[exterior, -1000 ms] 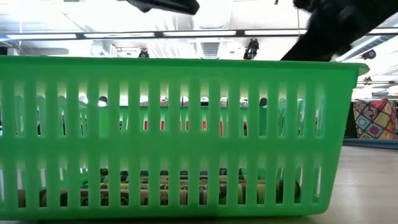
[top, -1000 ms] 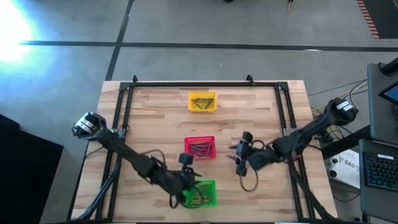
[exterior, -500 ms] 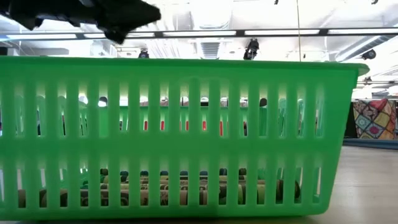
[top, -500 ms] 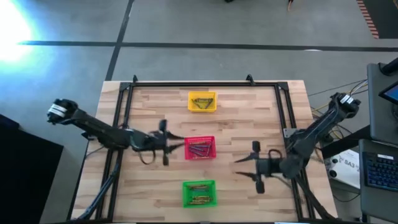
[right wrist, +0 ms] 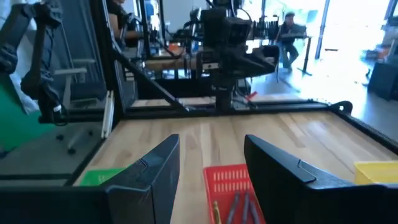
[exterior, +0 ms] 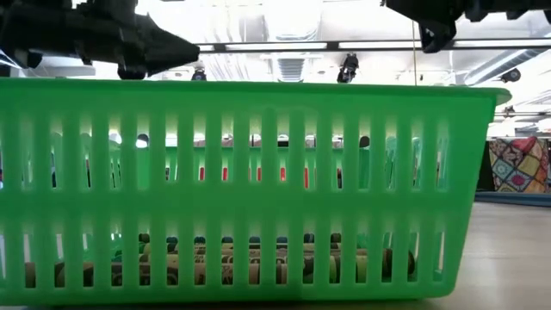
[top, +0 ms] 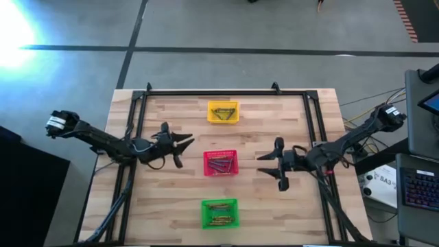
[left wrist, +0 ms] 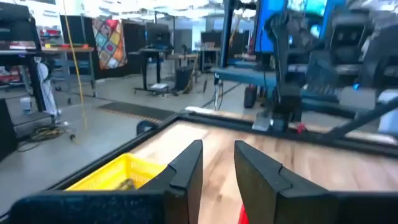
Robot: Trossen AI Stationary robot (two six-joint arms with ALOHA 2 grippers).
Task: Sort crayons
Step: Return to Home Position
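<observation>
Both arms are held out level above the table (top: 164, 206), one on each side of the red basket (top: 220, 151). This is judged to suit a return to rest, with the sorting finished or nearly so. The left gripper (top: 185, 151) is held near that basket's left edge but apart from it. Its jaws are parted by a moderate gap with nothing between them, as the left wrist view confirms. The right gripper (top: 264, 165) is held off the basket's right side, jaws partly open and likewise empty. All the crayons (top: 220, 165) that can be made out are found inside baskets. Some lie in the red one and some in the yellow basket (top: 223, 103) at the far edge. A layer along the bottom of the green basket (top: 219, 201) at the near edge is seen through its slats in the low view. A black frame (top: 206, 92) is set around the table, and its side rails are crossed by both arms, so they would have to be cleared in any retreat. A seated person (right wrist: 289, 25) is seen far off in the room.
</observation>
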